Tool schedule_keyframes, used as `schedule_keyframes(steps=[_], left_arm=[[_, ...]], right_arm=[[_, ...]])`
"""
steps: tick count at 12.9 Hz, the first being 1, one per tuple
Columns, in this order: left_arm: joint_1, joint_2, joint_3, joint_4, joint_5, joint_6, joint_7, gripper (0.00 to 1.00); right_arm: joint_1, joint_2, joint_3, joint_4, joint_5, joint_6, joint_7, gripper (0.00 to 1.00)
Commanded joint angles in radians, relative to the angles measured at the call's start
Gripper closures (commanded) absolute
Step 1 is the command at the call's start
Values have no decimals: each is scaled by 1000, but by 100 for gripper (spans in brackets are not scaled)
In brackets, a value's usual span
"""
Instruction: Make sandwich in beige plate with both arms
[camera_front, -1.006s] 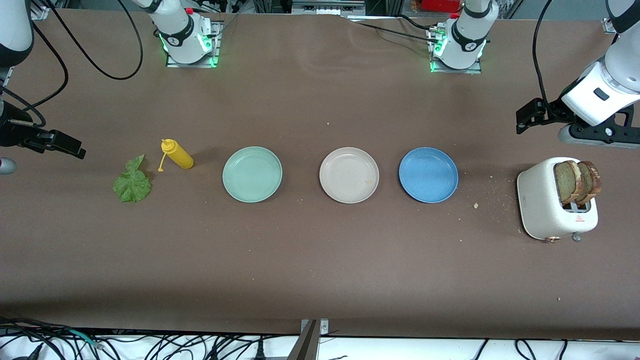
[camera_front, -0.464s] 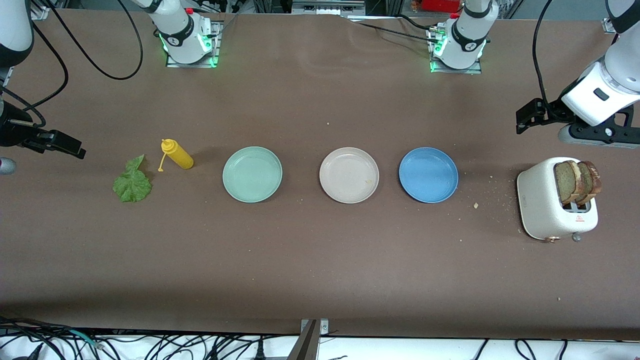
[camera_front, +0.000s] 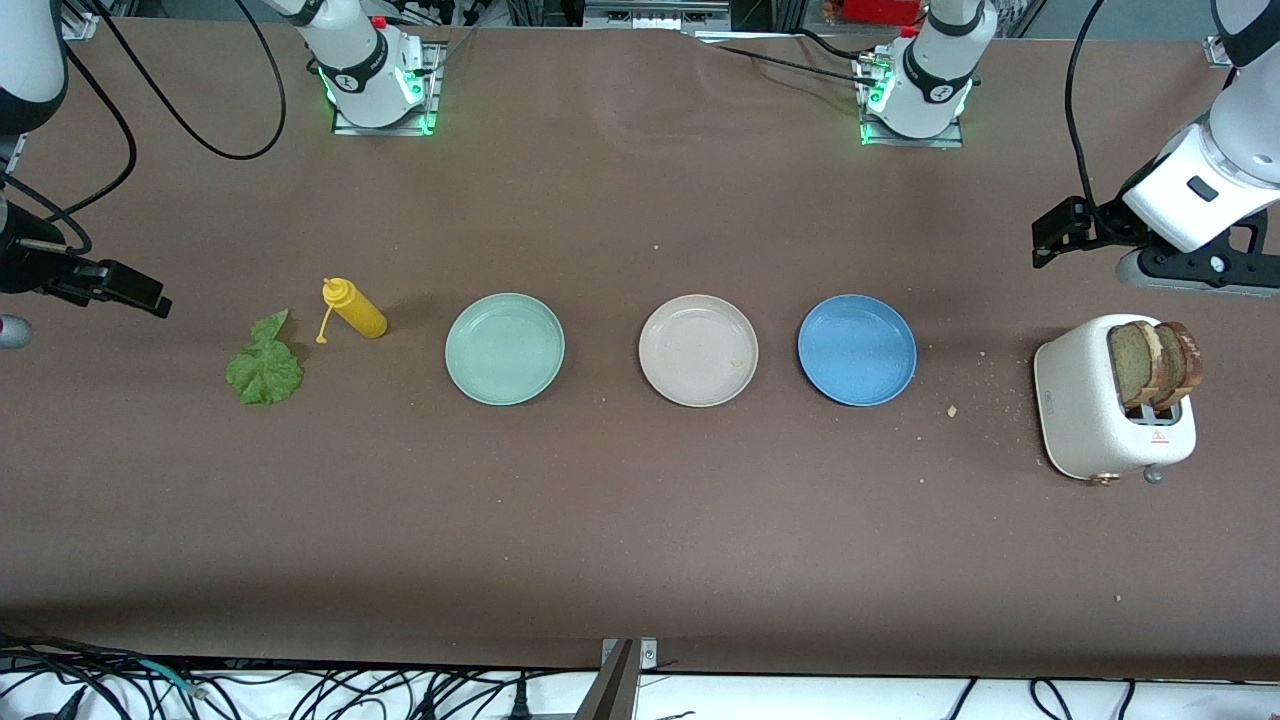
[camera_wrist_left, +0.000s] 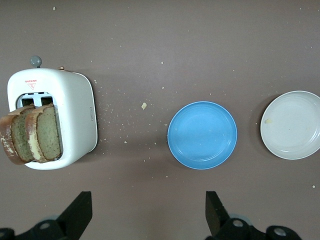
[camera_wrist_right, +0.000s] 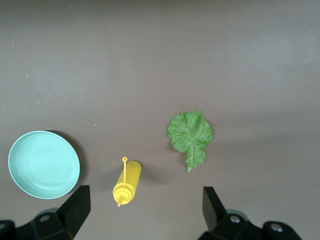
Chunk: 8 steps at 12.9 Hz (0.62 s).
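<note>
Front view shows the beige plate (camera_front: 698, 350) at mid-frame, bare, between the mint-green plate (camera_front: 505, 348) and the blue plate (camera_front: 857, 349); the bread slices (camera_front: 1155, 363) stand on edge in the white toaster (camera_front: 1100, 400) at the right of the frame, and the lettuce leaf (camera_front: 264, 368) lies flat at the left beside the yellow squeeze bottle (camera_front: 354, 307), so nothing of the sandwich is assembled yet. Just above the toaster in the frame the left gripper (camera_front: 1060, 232) hovers, making it my pick for the bread, while the right gripper (camera_front: 120, 288) hangs at the left edge, closer to the leaf; both arms are cut off by the frame. Left wrist view has the left gripper (camera_wrist_left: 147, 215) with fingers spread wide and empty at the bottom, toaster and slices at the left, blue plate at centre, beige plate clipped at the right edge. Right wrist view has the right gripper (camera_wrist_right: 145, 212) likewise wide and empty at the bottom, the leaf just right of centre, stem pointing down-frame, the bottle lying near the lower middle; its cap end is hard to make out
</note>
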Motion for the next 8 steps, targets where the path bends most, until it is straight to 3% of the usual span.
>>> schedule_keyframes(steps=[1, 8], left_arm=[[6, 6, 2, 25, -20, -8, 27, 0], [5, 6, 2, 27, -20, -8, 27, 0]], right_arm=[[0, -16, 1, -10, -1, -3, -3, 1], [2, -16, 1, -10, 0, -3, -2, 1]])
